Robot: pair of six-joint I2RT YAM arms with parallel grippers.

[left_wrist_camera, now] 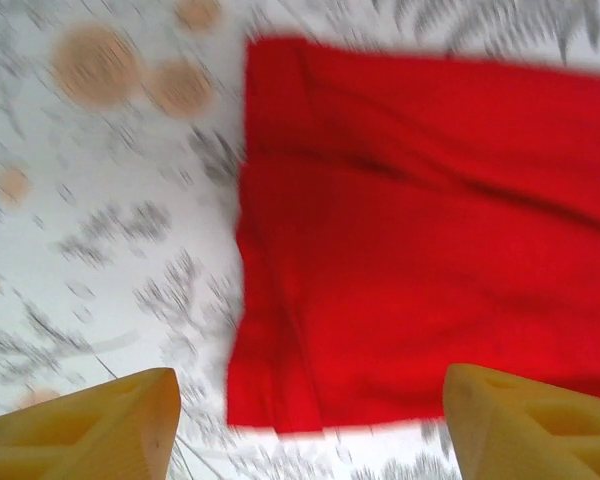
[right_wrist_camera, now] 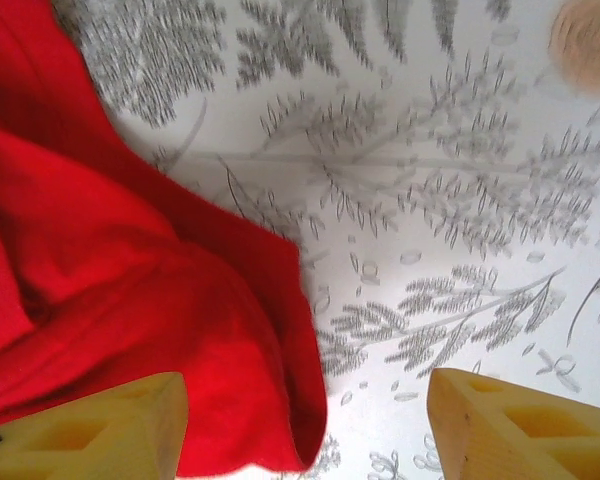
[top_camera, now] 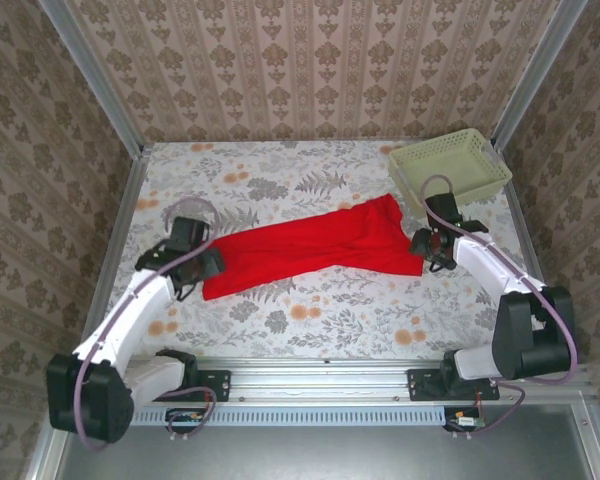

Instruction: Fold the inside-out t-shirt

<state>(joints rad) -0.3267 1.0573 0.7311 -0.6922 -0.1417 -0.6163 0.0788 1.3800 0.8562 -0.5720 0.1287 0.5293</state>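
Tabletop point(top_camera: 320, 310) floral-patterned, t-shirt point(top_camera: 310, 250) spread across; damask-wallpapered walls point(top_camera: 310, 60) around.

The white-and-black left arm point(top_camera: 130, 310) stretches forward from its base at the near left. Its black left gripper point(top_camera: 208, 262) is held low and turned inward, with blocky yellow fingers point(left_wrist_camera: 100, 430) set wide apart and clasping nothing. The matching right arm point(top_camera: 500, 275) folds at the elbow and reaches forward and inward. Its right gripper point(top_camera: 420, 245) is also spread and empty.
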